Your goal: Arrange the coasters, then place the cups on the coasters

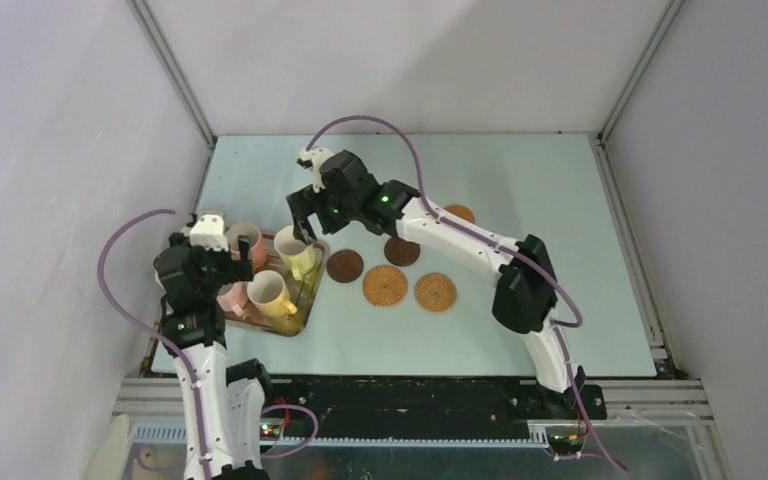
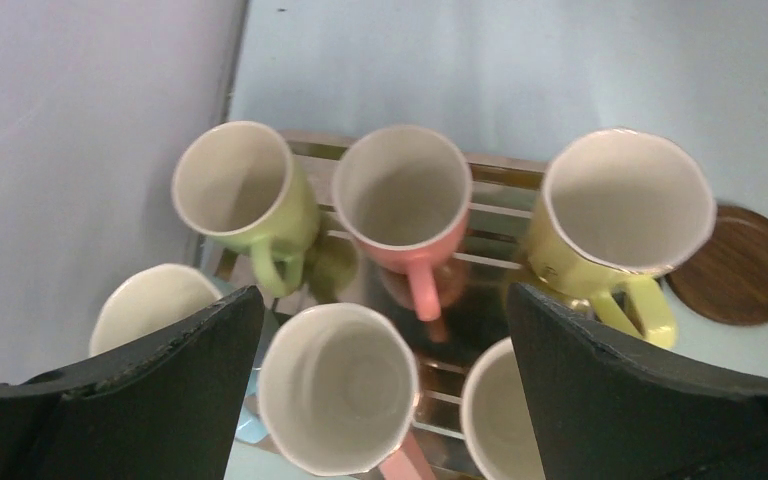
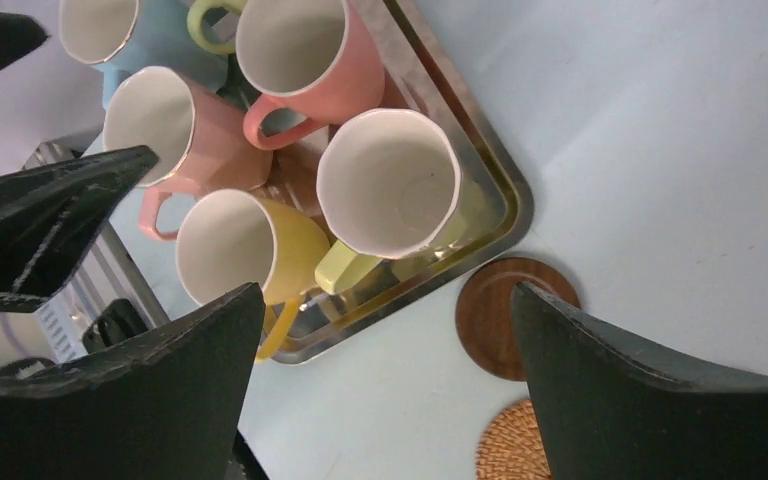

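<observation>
Several cups stand on a metal tray [image 1: 305, 312] at the left. In the left wrist view they are green [image 2: 245, 190], salmon pink [image 2: 405, 195], pale yellow-green [image 2: 625, 210], pale pink [image 2: 338, 385], yellow [image 2: 495, 425] and a half-hidden blue one [image 2: 150, 300]. My left gripper [image 2: 385, 390] hangs open above the pale pink cup. My right gripper [image 3: 385, 390] is open over bare table just off the tray's corner, near the pale yellow-green cup [image 3: 390, 180]. Coasters lie right of the tray: two dark brown [image 1: 345, 266] [image 1: 401, 251], two woven [image 1: 385, 285] [image 1: 435, 292] and an orange-brown one [image 1: 459, 213] partly under the right arm.
The tray's rim [image 3: 490, 170] rises beside the nearest dark coaster [image 3: 500, 310]. The left gripper's black fingers [image 3: 50, 215] reach in over the cups. White walls close in the table on the left, back and right.
</observation>
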Motion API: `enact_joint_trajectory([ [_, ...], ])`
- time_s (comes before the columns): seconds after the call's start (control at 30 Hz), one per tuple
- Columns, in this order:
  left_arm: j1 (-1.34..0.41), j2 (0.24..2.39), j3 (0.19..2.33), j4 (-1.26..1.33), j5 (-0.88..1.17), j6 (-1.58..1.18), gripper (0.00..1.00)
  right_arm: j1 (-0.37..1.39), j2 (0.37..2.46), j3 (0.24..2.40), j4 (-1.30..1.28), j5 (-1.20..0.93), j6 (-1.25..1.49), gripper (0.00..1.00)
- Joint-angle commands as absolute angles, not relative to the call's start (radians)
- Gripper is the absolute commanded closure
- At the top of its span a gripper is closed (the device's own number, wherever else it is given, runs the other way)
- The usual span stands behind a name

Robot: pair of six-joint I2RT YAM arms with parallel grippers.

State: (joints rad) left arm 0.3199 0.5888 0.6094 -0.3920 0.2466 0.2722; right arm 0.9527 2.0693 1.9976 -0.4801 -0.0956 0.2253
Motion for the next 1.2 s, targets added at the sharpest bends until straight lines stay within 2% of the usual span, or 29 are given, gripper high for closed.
enact_joint_trajectory([
  [0.0, 0.406, 0.565, 0.602, -0.309, 0.262, 0.204, 0.02, 0.96, 2.168, 2.159, -0.643, -0.118, 0.356, 0.03],
  [0.23, 0.412, 0.499, 0.579, -0.275, 0.228, 0.183, 0.02, 1.0, 2.215, 2.167, -0.664, -0.062, 0.362, 0.05],
  [0.4, 0.412, 0.498, 0.578, -0.275, 0.244, 0.182, 0.02, 0.99, 2.179, 2.104, -0.662, -0.069, 0.281, 0.02],
  [0.57, 0.413, 0.492, 0.575, -0.28, 0.276, 0.186, 0.02, 0.942, 1.974, 1.803, -0.529, -0.157, 0.13, 0.02],
  [0.7, 0.412, 0.486, 0.577, -0.284, 0.283, 0.186, 0.02, 0.925, 1.847, 1.585, -0.37, -0.093, 0.011, 0.01],
  [0.77, 0.413, 0.482, 0.577, -0.282, 0.283, 0.186, 0.02, 0.917, 1.848, 1.532, -0.324, -0.03, -0.032, 0.01],
  [0.9, 0.413, 0.485, 0.575, -0.279, 0.285, 0.183, 0.02, 0.877, 1.934, 1.546, -0.297, 0.073, -0.035, 0.0],
  [1.17, 0.413, 0.487, 0.571, -0.277, 0.271, 0.187, 0.02, 0.805, 2.164, 1.8, -0.375, 0.041, -0.005, 0.01],
])
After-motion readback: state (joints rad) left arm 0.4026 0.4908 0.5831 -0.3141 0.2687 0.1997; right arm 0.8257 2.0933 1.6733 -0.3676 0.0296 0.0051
